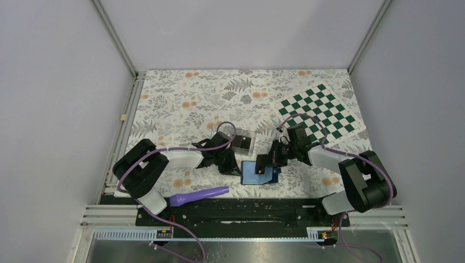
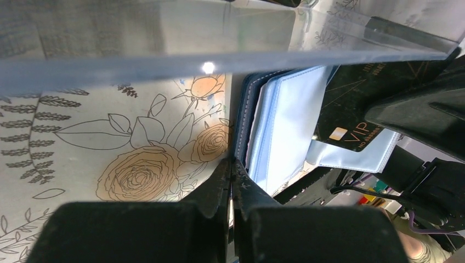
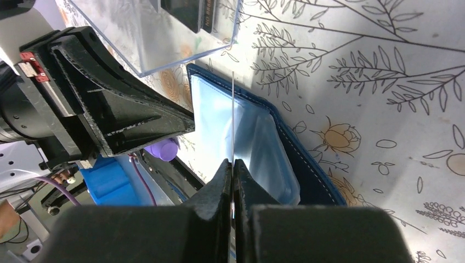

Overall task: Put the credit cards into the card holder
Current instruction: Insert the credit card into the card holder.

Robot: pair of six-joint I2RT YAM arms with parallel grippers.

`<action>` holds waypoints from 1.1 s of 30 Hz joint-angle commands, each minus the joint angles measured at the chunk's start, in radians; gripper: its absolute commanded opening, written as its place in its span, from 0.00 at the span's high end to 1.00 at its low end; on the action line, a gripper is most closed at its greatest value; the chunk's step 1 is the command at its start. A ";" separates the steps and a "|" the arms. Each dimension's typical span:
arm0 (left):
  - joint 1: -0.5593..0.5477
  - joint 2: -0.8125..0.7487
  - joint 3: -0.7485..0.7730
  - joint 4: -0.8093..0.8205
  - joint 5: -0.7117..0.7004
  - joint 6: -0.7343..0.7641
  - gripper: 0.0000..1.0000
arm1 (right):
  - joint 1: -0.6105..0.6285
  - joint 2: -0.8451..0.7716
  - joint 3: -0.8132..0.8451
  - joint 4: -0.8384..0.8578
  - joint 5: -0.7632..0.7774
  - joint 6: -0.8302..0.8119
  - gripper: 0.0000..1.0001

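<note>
So the dark credit card (image 2: 351,104), the one with the gold chip and VIP on it, is clamped in your right gripper (image 3: 233,163). Both fingers are closed flat on one long side of it. From the right wrist cam you only get it edge-on, as a thin line running straight out from the fingertips, but its long axis runs across the fingers, front to back. It's sitting over the light blue inside of the card holder (image 1: 255,172). In the left wrist view its lower end overlaps a light blue pocket flap, but I can't tell if it's actually in the slot.

The card holder lies open on the floral table (image 1: 181,93), inside facing up, between your two grippers and just in front of the clear box.

Your left gripper (image 2: 231,164) is closed too, with its tips right against the holder's navy edge. I can't tell if it's pinching any of it.

More dark cards (image 3: 189,12) are in the clear box.
</note>
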 commanded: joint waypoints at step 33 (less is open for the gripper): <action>-0.022 0.064 0.004 -0.014 -0.049 -0.037 1.00 | -0.055 0.056 -0.094 -0.058 -0.085 0.080 1.00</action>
